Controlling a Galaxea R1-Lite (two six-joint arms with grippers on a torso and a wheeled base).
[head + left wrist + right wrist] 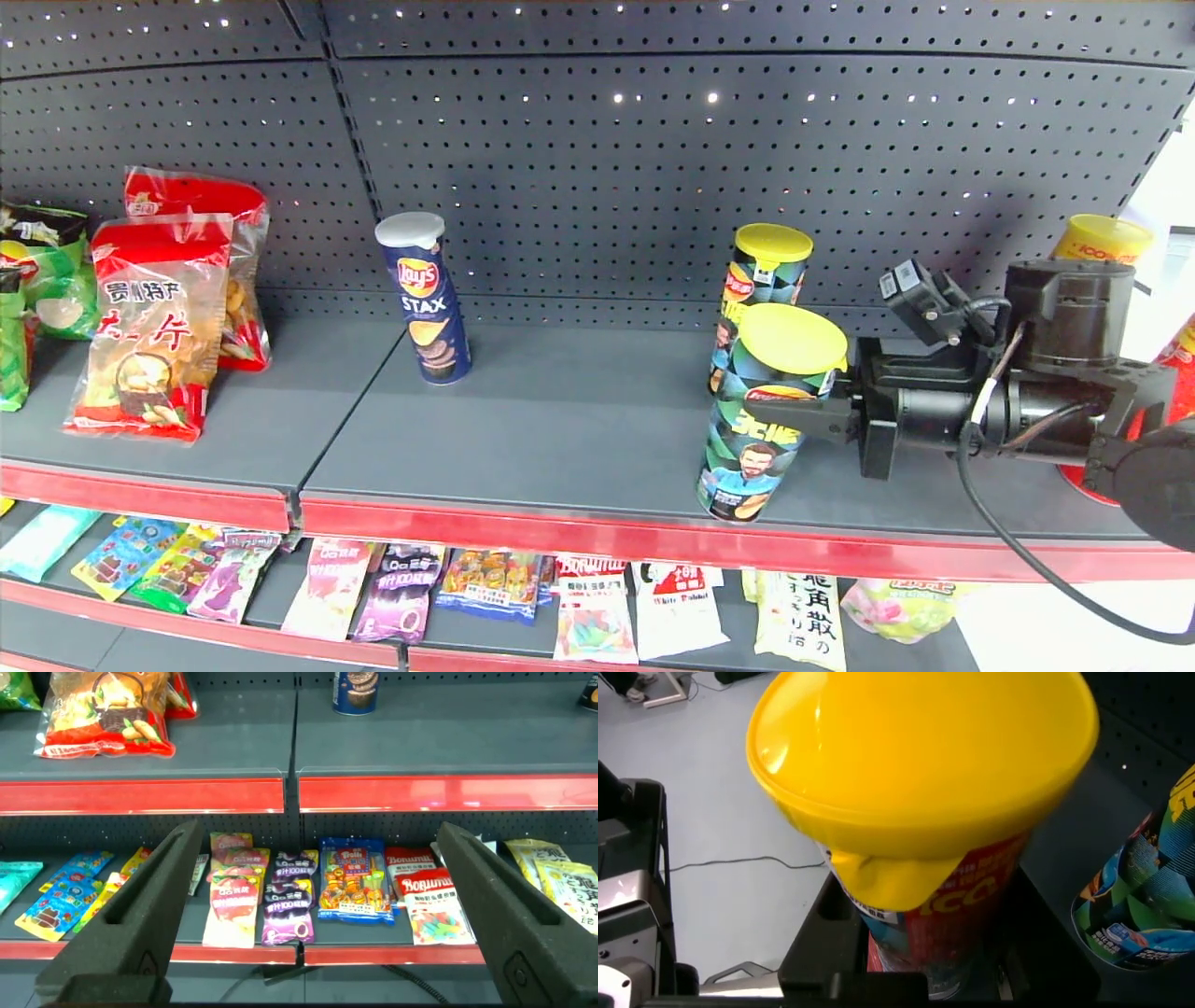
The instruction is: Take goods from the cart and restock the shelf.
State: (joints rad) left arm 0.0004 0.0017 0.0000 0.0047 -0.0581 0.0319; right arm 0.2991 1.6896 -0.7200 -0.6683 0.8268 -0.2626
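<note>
Progress: my right gripper (775,413) pinches yellow-lid can (747,467), upright at shelf (579,420) front, just ahead of twin can (761,271). Not yet released. My left gripper (313,919) spread, empty, facing lower shelf (374,955).

Over by the perforated grey back panel (597,168) a dark blue tube of stacked crisps (425,299) with a pale lid stands upright on its own. Well off to its left, a red-topped clear snack bag (149,327) leans against a second red bag (233,271), with green bags (56,289) at the far edge. One level down, flat sweet packets lie in a row: a pink packet (234,901), a purple packet (288,905), a blue packet (355,879) and a red-and-white packet (425,905). A thin black cable (747,858) trails across the pale floor (719,784).
</note>
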